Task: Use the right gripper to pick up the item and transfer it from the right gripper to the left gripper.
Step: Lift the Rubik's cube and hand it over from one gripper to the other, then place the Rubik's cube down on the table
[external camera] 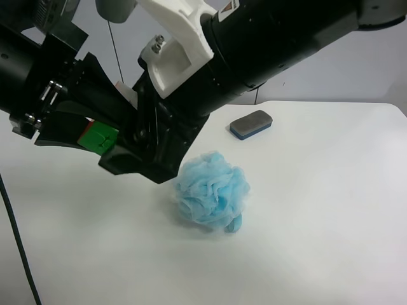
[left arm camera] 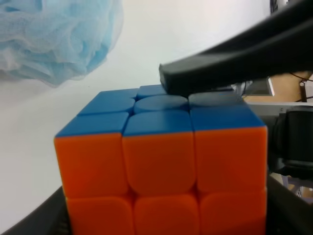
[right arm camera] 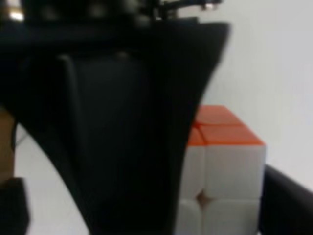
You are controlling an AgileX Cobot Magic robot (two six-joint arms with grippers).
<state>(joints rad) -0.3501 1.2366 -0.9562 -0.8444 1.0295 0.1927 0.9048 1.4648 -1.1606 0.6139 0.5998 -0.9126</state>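
The cube [external camera: 98,136] is held up in the air, off the desk [external camera: 318,241], higher than the blue puff [external camera: 211,190] and away from it toward the exterior high view's left. It is caught between the two arms, which meet there. The right gripper [external camera: 124,151], the one with the white bracket, is reached in from the puff's side, and the cube is pinched by it: in the left wrist view one black finger [left arm camera: 220,73] is seen lying flat on the cube's blue face. The left gripper [external camera: 67,130] is found on the far side of the cube from the puff. The cube is set deep between the left gripper's fingers [left arm camera: 34,220], one at each side of the orange face. They are pressed on it, not only spread around it. All sides of a cube are the same size, so no turning is needed. It is judged that a firm squeeze from the left fingers is needed before the cube is let go by the right ones, or it could be dropped near the puff.
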